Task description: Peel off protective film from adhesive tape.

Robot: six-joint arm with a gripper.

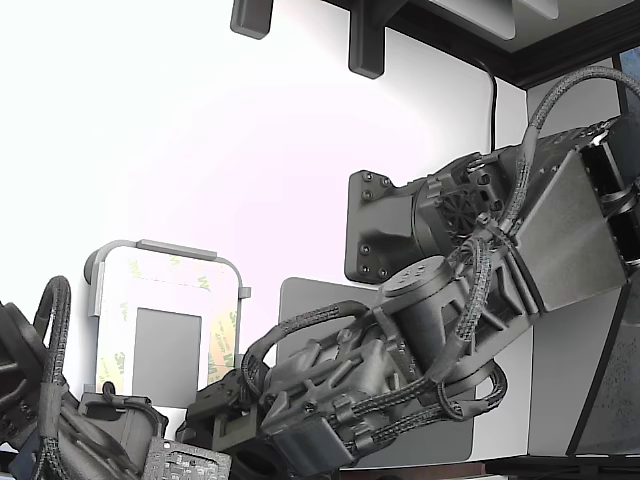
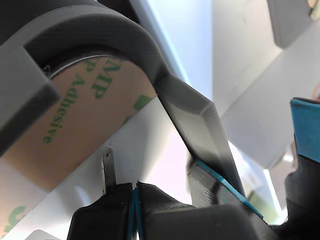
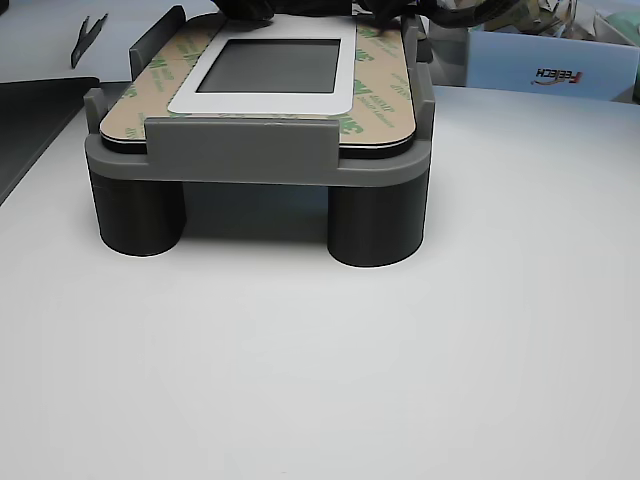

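Observation:
The protective film (image 3: 262, 124), a tan liner with green logos, lies flat as a border around a white frame and a gray rectangle on top of the gray fixture (image 3: 250, 155). In the exterior view the protective film (image 1: 222, 335) sits at the lower left. The adhesive tape is hidden under the liner. My gripper (image 2: 135, 192) is at the fixture's rounded corner, its blue-padded fingertips pressed together just off the protective film (image 2: 75, 120). I cannot make out anything pinched between them. A thin metal blade (image 2: 108, 170) stands beside them. In the exterior view my gripper (image 1: 212, 395) is at the fixture's lower right corner.
A gray rounded mat (image 1: 310, 300) lies behind my arm. A second arm (image 1: 40, 400) fills the exterior view's lower left. In the other view a blue box (image 3: 550, 65) stands at the back right, and black tweezers (image 3: 88, 35) and a dark tray (image 3: 30, 110) lie at the left.

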